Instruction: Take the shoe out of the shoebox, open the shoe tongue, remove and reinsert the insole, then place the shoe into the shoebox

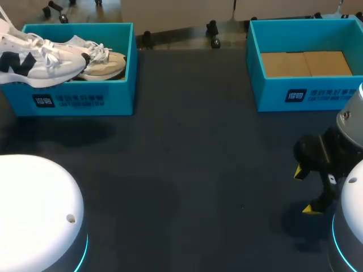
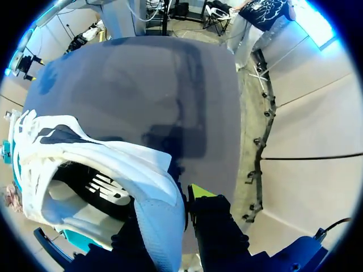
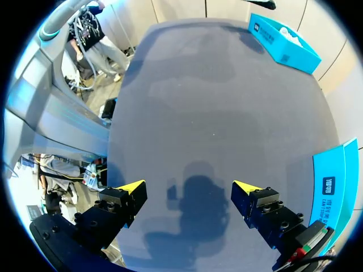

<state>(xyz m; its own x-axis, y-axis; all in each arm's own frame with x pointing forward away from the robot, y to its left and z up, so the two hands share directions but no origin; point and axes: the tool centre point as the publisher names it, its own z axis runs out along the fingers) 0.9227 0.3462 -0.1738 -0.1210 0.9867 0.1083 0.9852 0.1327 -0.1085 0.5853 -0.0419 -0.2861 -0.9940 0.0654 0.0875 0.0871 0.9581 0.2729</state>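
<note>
My left end effector (image 2: 170, 207) pinches the shoe (image 1: 39, 62) by the heel above the box (image 1: 79, 99) at upper left, mid-removal; next I'd set it on the tabletop (image 1: 193, 158) in front of that box.

This looks like a robotics lab. A left arm (image 1: 34, 209) and a right arm (image 1: 323, 156), on white bases ringed with blue light, stand at a dark table (image 1: 187, 170). A left box (image 1: 79, 99) and a right box (image 1: 295, 96), both blue, sit at the far side.
</note>
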